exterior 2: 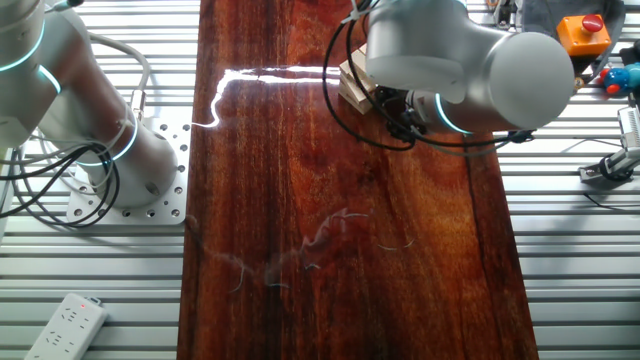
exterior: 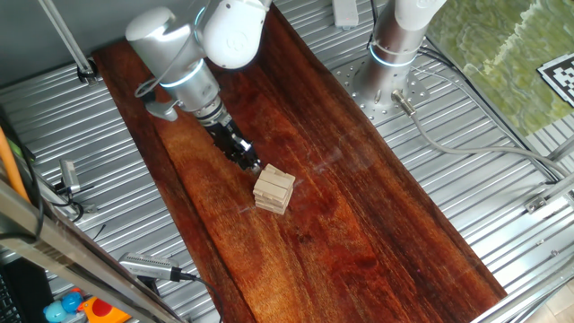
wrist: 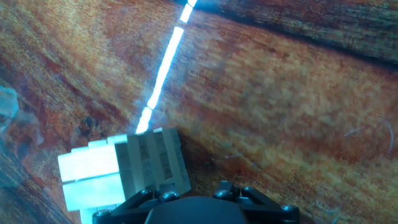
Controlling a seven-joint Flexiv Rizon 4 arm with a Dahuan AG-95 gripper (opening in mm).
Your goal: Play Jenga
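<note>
The Jenga stack [exterior: 273,190] is a small pile of pale wooden blocks in crossed layers on the dark wood board [exterior: 359,224]. My gripper [exterior: 253,166] slants down from the upper left, and its narrow dark tip sits against the stack's upper-left side, fingers partly open with nothing between them. In the other fixed view the arm covers most of the stack [exterior 2: 350,85]. The hand view shows the stack [wrist: 124,168] close at the lower left, just ahead of the gripper's dark body [wrist: 199,208]. The fingertips themselves show there at the bottom edge.
The board lies on a ribbed metal table [exterior: 90,135]. The arm's round base [exterior: 387,76] stands beyond the board's far edge. A white power strip [exterior 2: 65,325], cables [exterior 2: 60,180], a red button box [exterior 2: 590,30] and small cameras [exterior: 152,267] lie beside the board.
</note>
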